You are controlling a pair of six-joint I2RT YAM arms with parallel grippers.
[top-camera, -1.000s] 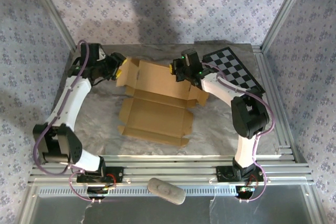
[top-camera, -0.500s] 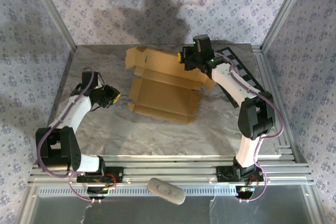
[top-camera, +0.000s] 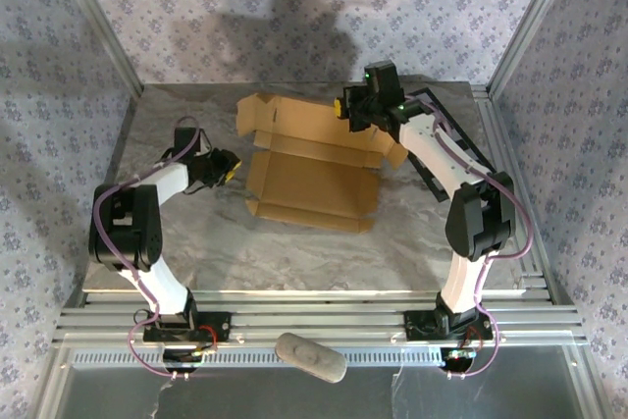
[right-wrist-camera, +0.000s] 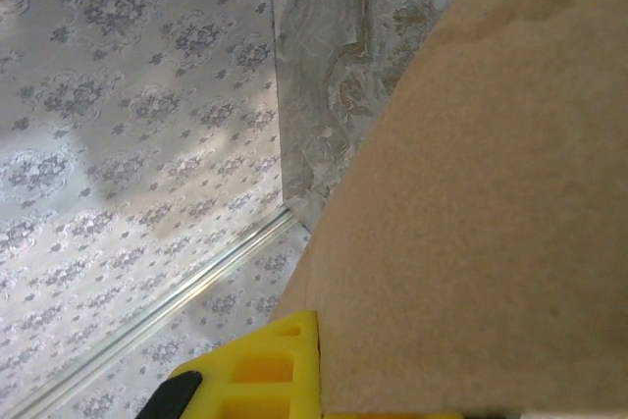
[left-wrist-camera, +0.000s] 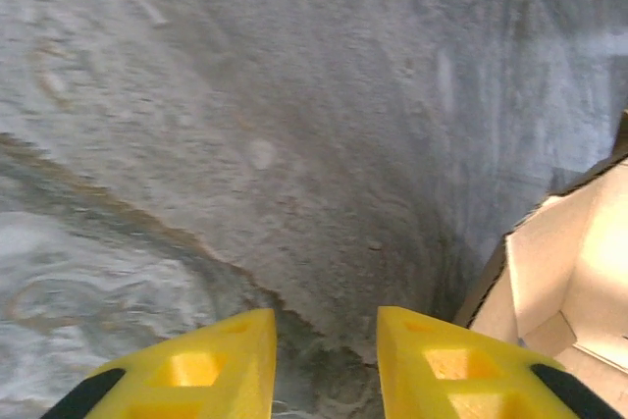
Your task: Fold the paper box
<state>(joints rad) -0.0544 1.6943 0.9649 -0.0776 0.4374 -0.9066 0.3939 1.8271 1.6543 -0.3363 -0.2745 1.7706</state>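
On the grey marbled worktop (top-camera: 196, 242): tan-brown die-cut cardboard paper box (top-camera: 312, 182) lies open, mostly flat | right claw (top-camera: 345, 110) clenched on its far flap | left claw (top-camera: 228, 166) released, empty, beside left edge | walls, lid unfolded: early stage

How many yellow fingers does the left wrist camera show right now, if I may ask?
2: one finger at the bottom left, the other at the bottom right, apart over the table, with the paper box just right of them.
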